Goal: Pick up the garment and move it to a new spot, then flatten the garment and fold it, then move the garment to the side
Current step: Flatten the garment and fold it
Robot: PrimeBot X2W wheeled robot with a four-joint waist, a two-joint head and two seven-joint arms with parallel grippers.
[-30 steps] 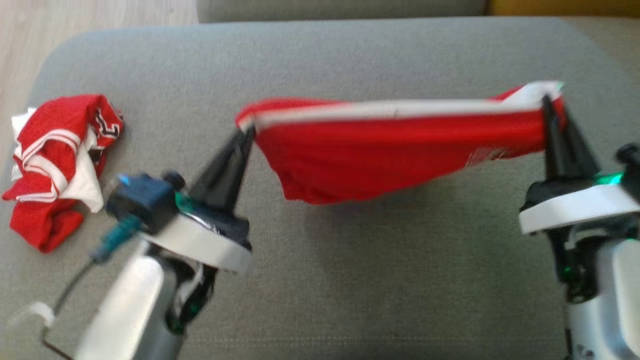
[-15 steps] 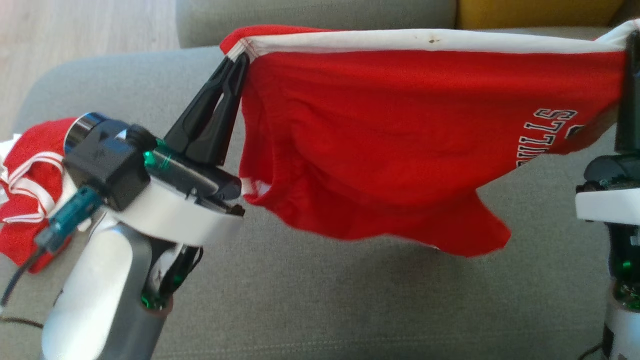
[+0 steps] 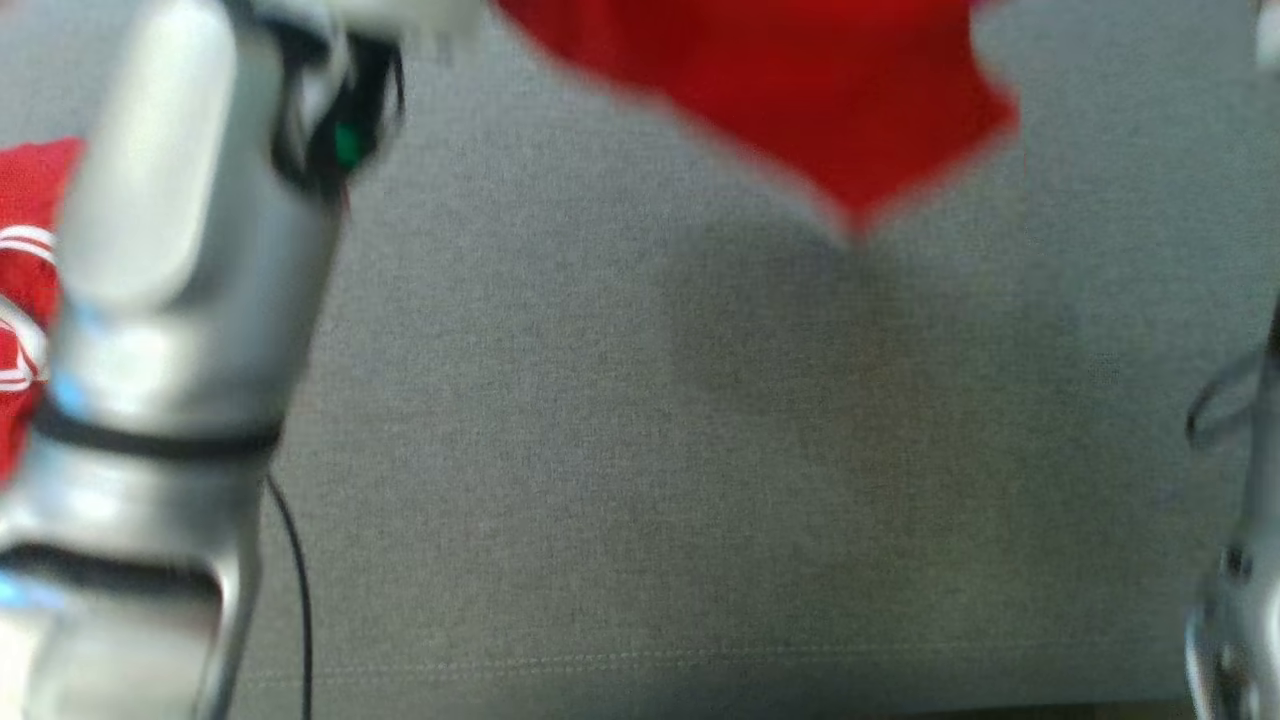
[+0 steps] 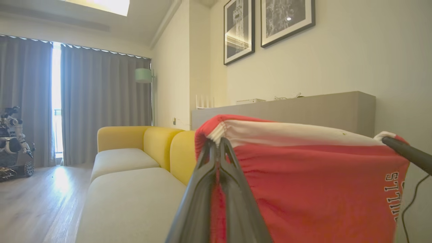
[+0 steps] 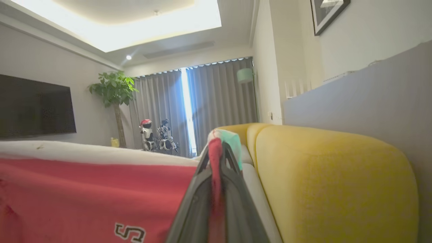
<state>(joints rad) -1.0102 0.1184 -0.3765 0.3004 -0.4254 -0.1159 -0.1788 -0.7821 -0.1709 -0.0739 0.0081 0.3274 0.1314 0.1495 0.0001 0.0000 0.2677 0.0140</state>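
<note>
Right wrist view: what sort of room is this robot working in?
Most likely a home living room: a yellow-backed sofa, a wall-mounted television, and a tall potted plant beside grey floor-length curtains.

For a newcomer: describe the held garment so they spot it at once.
Above the grey sofa seat, a white-edged red garment hangs stretched between the left gripper and right gripper. Unlike the red clothes lying on the seat, it is aloft.

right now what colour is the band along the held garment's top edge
White. The band of the red fabric garment shows best in the left wrist view.
</note>
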